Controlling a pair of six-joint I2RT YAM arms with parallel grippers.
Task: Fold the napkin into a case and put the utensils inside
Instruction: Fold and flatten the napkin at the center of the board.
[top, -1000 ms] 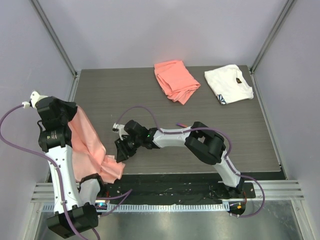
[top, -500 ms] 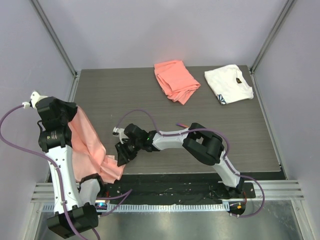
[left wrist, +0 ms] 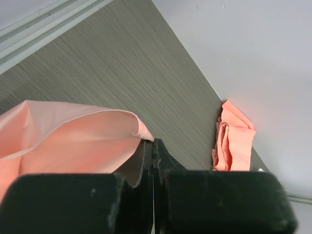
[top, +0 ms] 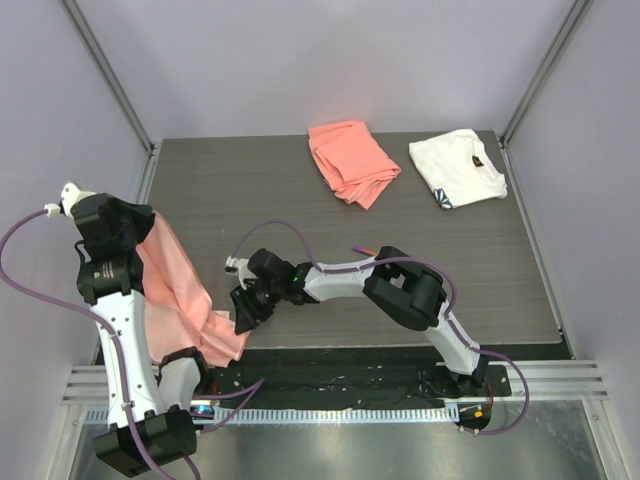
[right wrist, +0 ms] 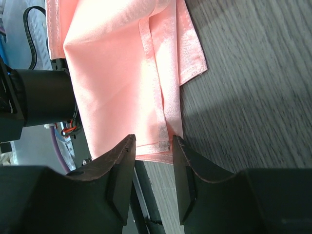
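The glossy pale-pink napkin (top: 182, 290) hangs from my left gripper (top: 148, 228), which is raised at the table's left side. Its lower part bunches on the table by the front edge. In the left wrist view the left gripper (left wrist: 151, 143) is shut on the napkin's hemmed corner (left wrist: 73, 129). My right gripper (top: 240, 316) sits low at the napkin's bottom corner. In the right wrist view the right gripper (right wrist: 153, 141) is open, its fingers on either side of the hemmed edge of the napkin (right wrist: 112, 73) without pinching it. The utensils are partly in view, just behind my right arm.
A thicker coral-orange cloth (top: 350, 160) lies crumpled at the back middle of the table and also shows as the coral cloth (left wrist: 234, 139) in the left wrist view. A white cloth with a dark mark (top: 457, 167) lies at the back right. The black front rail (top: 330, 375) runs just below the napkin.
My right gripper has come down a little at the napkin's bottom corner. The left arm and the raised corner have not moved.
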